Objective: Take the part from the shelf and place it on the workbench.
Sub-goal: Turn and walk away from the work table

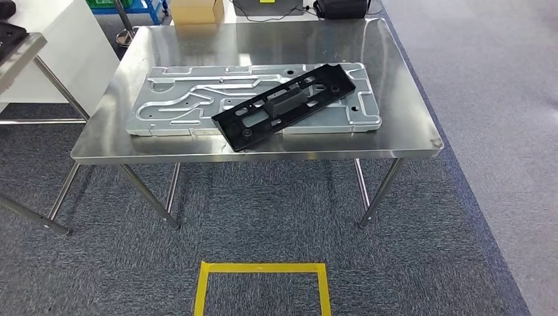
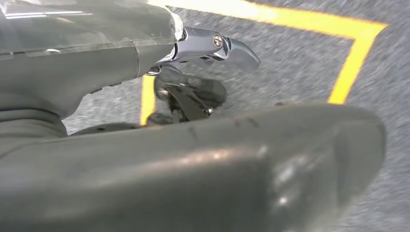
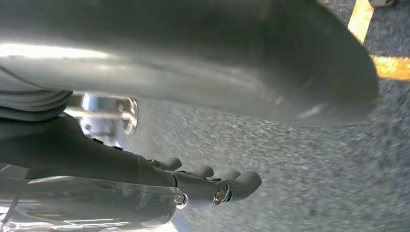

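Note:
A long black plastic part (image 1: 284, 104) lies slantwise on a stamped silver metal plate (image 1: 177, 102). The plate lies flat on the steel workbench (image 1: 408, 128) ahead of me. At the far left edge is the corner of a grey shelf (image 1: 20, 52) with a dark object (image 1: 8, 33) on it. My left hand (image 2: 121, 67) hangs over the carpet, fingers (image 2: 212, 46) stretched out and thumb (image 2: 270, 159) apart, holding nothing. My right hand (image 3: 140, 169) also hangs over the carpet with its fingers (image 3: 227, 186) extended and nothing in it.
A yellow taped square (image 1: 263, 268) marks the grey carpet in front of the workbench. A cardboard box (image 1: 196, 10) and a black item (image 1: 342, 8) stand beyond the bench's far edge. A white panel (image 1: 62, 39) stands at the left, beside the shelf's steel legs (image 1: 59, 194).

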`<state>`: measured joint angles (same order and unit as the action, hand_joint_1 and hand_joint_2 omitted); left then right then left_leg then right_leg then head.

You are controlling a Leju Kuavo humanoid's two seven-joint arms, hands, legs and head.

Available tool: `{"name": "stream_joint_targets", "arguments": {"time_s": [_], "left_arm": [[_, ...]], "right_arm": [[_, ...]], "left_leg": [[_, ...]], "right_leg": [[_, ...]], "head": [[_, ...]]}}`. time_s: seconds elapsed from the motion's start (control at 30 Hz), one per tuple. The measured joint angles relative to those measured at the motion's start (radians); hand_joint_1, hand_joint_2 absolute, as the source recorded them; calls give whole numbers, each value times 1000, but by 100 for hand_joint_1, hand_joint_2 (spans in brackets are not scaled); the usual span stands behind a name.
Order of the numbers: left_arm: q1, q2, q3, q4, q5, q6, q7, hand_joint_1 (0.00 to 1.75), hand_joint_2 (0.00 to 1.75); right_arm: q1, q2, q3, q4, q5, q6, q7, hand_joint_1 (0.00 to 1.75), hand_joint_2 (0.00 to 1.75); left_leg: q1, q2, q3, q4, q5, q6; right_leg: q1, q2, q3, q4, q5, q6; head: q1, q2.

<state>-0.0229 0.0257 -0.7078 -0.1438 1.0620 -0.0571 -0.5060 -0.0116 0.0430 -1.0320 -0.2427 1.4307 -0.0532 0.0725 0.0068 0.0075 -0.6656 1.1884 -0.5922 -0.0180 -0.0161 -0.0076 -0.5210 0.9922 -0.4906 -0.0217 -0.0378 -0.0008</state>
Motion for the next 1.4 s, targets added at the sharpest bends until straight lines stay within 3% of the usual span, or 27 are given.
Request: {"name": "stream_joint_targets", "arguments": {"time_s": [0.03,0.07,0.1,0.17,0.2,0.23,0.3,0.33,0.4,0.47,0.5,0.57,0.63,0.7,0.73,0.8,0.87,0.97,1.0,1.03,1.07,1.1,1.17,1.23,1.33,1.37,1.4], "left_arm": [[-1,-1,-2,0,-1,2,2,0,0],[-6,-5,-8,0,-2,10,6,0,0],[-12,-8,-15,0,-5,19,9,0,0],[-28,-9,-28,0,-11,32,12,0,0],[-33,-6,-31,0,-15,31,12,0,0],[-35,-2,-35,0,-18,31,10,0,0],[-33,3,-42,0,-22,30,4,0,0],[-32,5,-45,0,-24,30,0,0,0],[-30,11,-51,0,-27,32,-4,0,0],[-29,21,-54,0,-31,34,-5,0,0],[-30,27,-56,0,-33,34,-4,0,0],[-32,35,-61,0,-36,33,2,0,0],[-36,41,-68,0,-35,31,10,0,0],[-41,44,-71,0,-30,30,16,0,0],[-42,45,-71,0,-27,30,17,0,0],[-42,45,-72,0,-23,30,17,0,0],[-38,45,-75,0,-22,27,16,0,0],[-34,42,-76,0,-18,23,12,0,0],[-34,42,-77,0,-17,23,11,0,0],[-34,40,-77,0,-16,24,11,0,0],[-34,39,-77,0,-16,25,11,0,0],[-34,38,-77,0,-16,26,11,0,0],[-36,36,-77,0,-16,28,11,0,0],[-38,36,-77,0,-15,28,12,0,0],[-39,34,-77,0,-9,28,13,0,0],[-39,32,-77,0,-7,28,13,0,0],[-38,30,-77,0,-5,28,12,0,0]], "right_arm": [[0,-1,2,1,3,5,-9,0,0],[-6,-6,7,3,3,17,-42,0,0],[-13,-11,12,6,-2,32,-76,0,0],[-30,-18,13,13,-35,59,-124,0,0],[-37,-18,8,16,-57,65,-119,0,0],[-42,-17,1,19,-76,69,-114,0,0],[-48,-14,-16,23,-101,73,-103,0,0],[-49,-11,-24,26,-110,73,-94,0,0],[-50,-1,-36,32,-119,74,-72,0,0],[-51,8,-46,37,-125,74,-53,0,0],[-52,11,-50,39,-128,74,-44,0,0],[-56,16,-54,41,-127,79,-20,0,0],[-60,19,-55,42,-118,95,7,0,0],[-64,20,-56,43,-111,111,24,0,0],[-65,20,-56,44,-109,115,28,0,0],[-67,20,-56,45,-108,120,30,0,0],[-67,20,-57,45,-103,123,31,0,0],[-69,18,-57,45,-90,126,27,0,0],[-68,17,-57,45,-85,125,22,0,0],[-68,17,-57,45,-81,125,16,0,0],[-67,16,-56,45,-78,125,8,0,0],[-67,16,-55,45,-77,125,0,0,0],[-68,17,-53,46,-76,124,-10,0,0],[-68,18,-51,46,-76,124,-12,0,0],[-65,18,-50,46,-74,122,-13,0,0],[-65,17,-49,46,-73,122,-15,0,0],[-64,17,-49,47,-72,122,-19,0,0]], "left_leg": [[0,0,-4,26,-14,0],[0,0,19,41,3,3],[-1,0,65,23,25,9],[-5,-17,200,-111,61,25],[-8,-25,241,-177,49,30],[-11,-31,259,-214,36,33],[-11,-19,251,-231,48,41],[-9,-10,242,-233,59,48],[-5,8,219,-237,83,60],[-7,24,189,-234,104,65],[-7,31,173,-230,114,63],[-6,43,138,-216,131,56],[-5,48,103,-195,143,46],[-7,51,77,-172,152,34],[-8,52,69,-165,159,28],[-5,51,56,-160,172,15],[0,33,37,-129,132,5],[4,7,-5,32,-7,-1],[4,4,-10,84,-28,0],[4,3,-3,112,-24,1],[4,2,19,107,-1,3],[4,2,58,67,31,7],[1,-4,165,-79,61,18],[-5,-10,234,-195,45,28],[-6,-6,229,-229,58,44],[-4,-2,220,-232,70,52],[-2,2,209,-235,82,59]], "right_leg": [[1,0,-6,1,5,0],[5,0,-28,4,19,0],[8,1,-54,9,36,1],[14,5,-103,20,73,11],[14,7,-110,22,85,16],[13,10,-114,21,97,23],[12,15,-120,18,113,34],[11,18,-128,26,99,38],[6,17,-151,94,12,45],[1,15,-180,219,-83,53],[-1,14,-186,274,-95,58],[-9,12,-161,306,-50,66],[-17,6,-65,208,-8,70],[-17,2,34,70,-33,67],[-14,2,57,29,-50,61],[-11,3,49,10,-53,44],[-11,0,29,9,-34,23],[-4,-1,-10,9,-1,5],[0,0,-26,10,11,3],[3,2,-42,12,22,3],[5,5,-58,15,33,4],[6,7,-72,18,43,6],[7,11,-95,24,61,11],[7,12,-108,25,81,22],[5,12,-119,23,96,41],[4,12,-127,38,72,45],[3,12,-138,73,30,48]], "head": [[0,0],[0,0],[0,0],[0,0],[1,0],[1,0],[2,0],[2,0],[4,0],[5,0],[5,0],[6,0],[6,0],[6,0],[6,0],[6,0],[6,0],[6,0],[6,0],[6,0],[6,0],[6,0],[6,0],[6,0],[7,0],[8,0],[9,0]]}}
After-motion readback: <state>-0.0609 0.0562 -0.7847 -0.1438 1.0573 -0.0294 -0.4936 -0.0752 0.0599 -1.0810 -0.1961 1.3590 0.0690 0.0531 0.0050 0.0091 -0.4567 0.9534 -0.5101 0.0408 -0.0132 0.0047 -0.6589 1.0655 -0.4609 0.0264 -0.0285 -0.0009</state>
